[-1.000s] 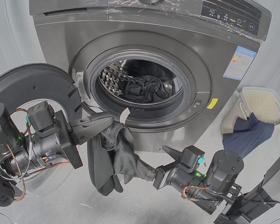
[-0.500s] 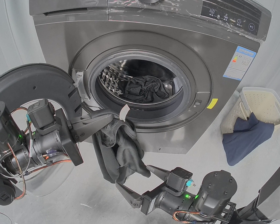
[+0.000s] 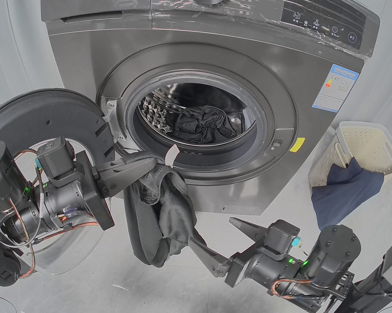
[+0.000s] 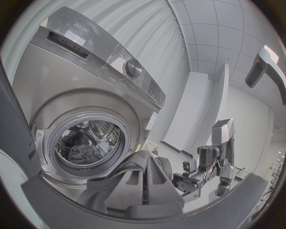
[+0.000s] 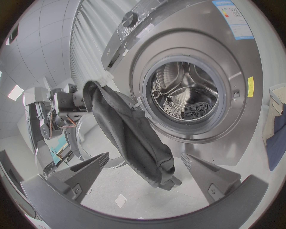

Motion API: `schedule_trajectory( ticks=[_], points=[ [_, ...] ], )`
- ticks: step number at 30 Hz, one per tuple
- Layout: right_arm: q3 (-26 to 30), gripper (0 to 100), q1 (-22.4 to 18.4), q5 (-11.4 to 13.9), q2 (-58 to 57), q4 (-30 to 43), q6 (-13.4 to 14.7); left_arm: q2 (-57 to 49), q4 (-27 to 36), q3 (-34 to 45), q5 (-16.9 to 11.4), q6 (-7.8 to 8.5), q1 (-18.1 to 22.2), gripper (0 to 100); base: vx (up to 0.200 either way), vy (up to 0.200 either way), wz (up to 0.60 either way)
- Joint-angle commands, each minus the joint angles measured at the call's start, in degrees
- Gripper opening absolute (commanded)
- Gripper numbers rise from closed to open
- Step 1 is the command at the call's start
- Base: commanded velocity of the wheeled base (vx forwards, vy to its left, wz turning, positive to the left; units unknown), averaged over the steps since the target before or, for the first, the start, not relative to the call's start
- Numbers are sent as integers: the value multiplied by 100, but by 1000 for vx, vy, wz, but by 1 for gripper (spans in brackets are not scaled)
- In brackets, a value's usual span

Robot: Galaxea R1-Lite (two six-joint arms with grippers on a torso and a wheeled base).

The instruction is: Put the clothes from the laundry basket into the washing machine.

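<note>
Nearest you, low and to the right: your right gripper (image 3: 210, 230), jaws spread wide and holding nothing. It is level with the lower half of the hanging dark grey garment (image 3: 160, 216). In the right wrist view the cloth hangs in the gap between the two fingers, a little beyond them. In the head view the lower finger's tip meets the garment's edge; you cannot tell whether it actually touches.

Left side, a bit higher: your left gripper (image 3: 150, 164) is clenched on the garment's top edge, the fingers pressed together with fabric bunched over them. A white tag (image 3: 172, 154) sticks up at the pinch point. The garment hangs off the floor (image 3: 215, 303), in front of and just below the lower lip of the door opening.

Behind the left arm: the round door (image 3: 36, 116) stands swung open to the left on its hinge.

Next, the washing machine (image 3: 218, 49) itself, facing you with its drum (image 3: 156, 112) exposed. A crumpled black garment (image 3: 202, 125) lies at the bottom of the drum.

Farthest, right of the machine: the cream laundry basket (image 3: 371, 148) sits on the floor close to the machine's side. A navy cloth (image 3: 347, 189) spills over its near rim and onto the floor.
</note>
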Motion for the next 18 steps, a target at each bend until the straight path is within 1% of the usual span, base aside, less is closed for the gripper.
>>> schedule_trajectory(
  ticks=[1, 3, 5, 9, 11, 13, 14, 15, 18],
  points=[
    [185, 100, -464, 209, -528, 30, 7, 12, 1, 4, -6, 1, 21, 0, 0, 0, 0],
    [62, 100, -640, 218, -475, 65, -10, -5, 1, 13, -14, 1, 3, 0, 0, 0, 0],
    [-105, 100, -666, 218, -299, 74, -10, -23, 1, 13, -14, 1, -14, 0, 0, 0, 0],
    [-526, 100, -622, 182, 527, -14, -72, -49, 1, 22, -14, -7, -32, 0, 0, 0, 0],
    [-685, 100, -543, 182, 782, -32, -142, -58, 1, 31, -23, -7, -32, 0, 0, 0, 0],
    [-729, 100, -482, 174, 835, -32, -142, -58, 1, 31, -23, -7, -32, 0, 0, 0, 0],
    [-755, 100, -385, 174, 879, -41, -151, -58, 1, 31, -23, -7, -32, 0, 0, 0, 0],
    [-755, 100, -376, 174, 879, -41, -142, -58, 1, 31, -23, -7, -32, 0, 0, 0, 0],
    [-685, 100, -139, 174, 870, -137, -151, -49, 1, 31, -23, -7, -32, 0, 0, 0, 0]
  ],
)
